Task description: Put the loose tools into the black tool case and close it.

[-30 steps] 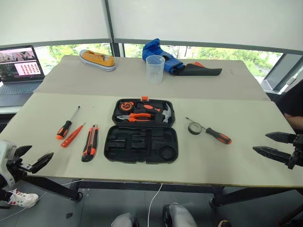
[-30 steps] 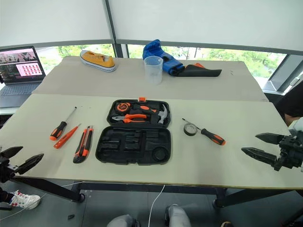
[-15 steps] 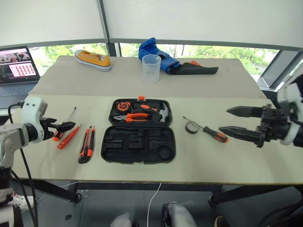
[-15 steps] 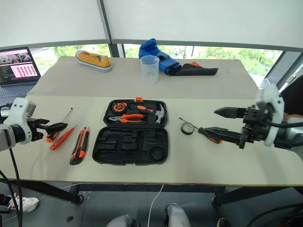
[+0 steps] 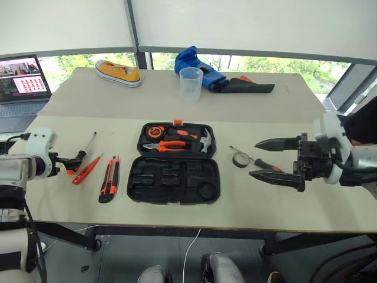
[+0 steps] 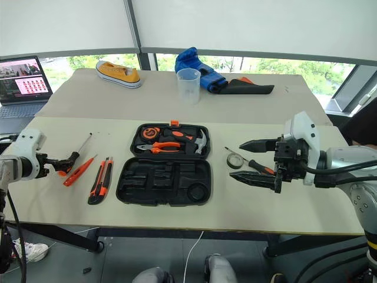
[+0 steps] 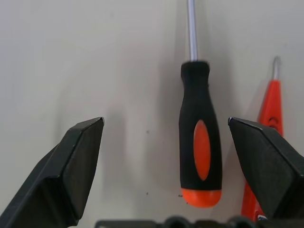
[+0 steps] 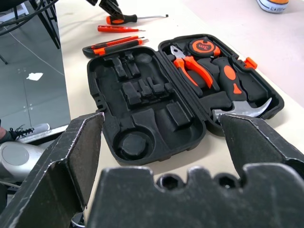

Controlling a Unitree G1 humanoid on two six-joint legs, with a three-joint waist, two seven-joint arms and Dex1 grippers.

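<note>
On the surface [image 5: 283,200], the black tool case [image 5: 175,162] lies open at centre. Left of it, the left gripper [image 7: 175,156] straddles a screwdriver [image 7: 199,142], fingers spread wide and clear of the handle. Right of it, the right gripper [image 5: 265,159] hovers wide open, empty, above another screwdriver [image 6: 257,165] and the tape roll [image 5: 240,158].

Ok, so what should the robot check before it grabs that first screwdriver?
1. Left gripper fingers apart: ok.
2. Screwdriver handle between the fingers: ok, though nearer one finger than the other.
3. Slim orange tester clear of the grab: not ok, it lies right beside one finger.
4. Black tool case open, with free recesses: ok.
5. Right gripper out of the way: ok, open above the other screwdriver.
</note>
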